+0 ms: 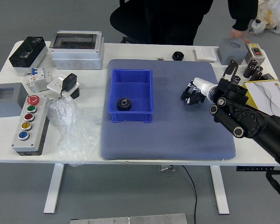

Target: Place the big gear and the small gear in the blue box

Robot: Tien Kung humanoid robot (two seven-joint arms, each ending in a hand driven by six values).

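Stretching lengthwise forward, blue box (132, 86) holds gear (124, 104).

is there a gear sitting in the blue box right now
Yes, a dark gear sits inside the blue box.

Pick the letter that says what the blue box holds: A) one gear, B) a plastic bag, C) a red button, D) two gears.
A: a single black gear shows inside the blue box, toward its near side.
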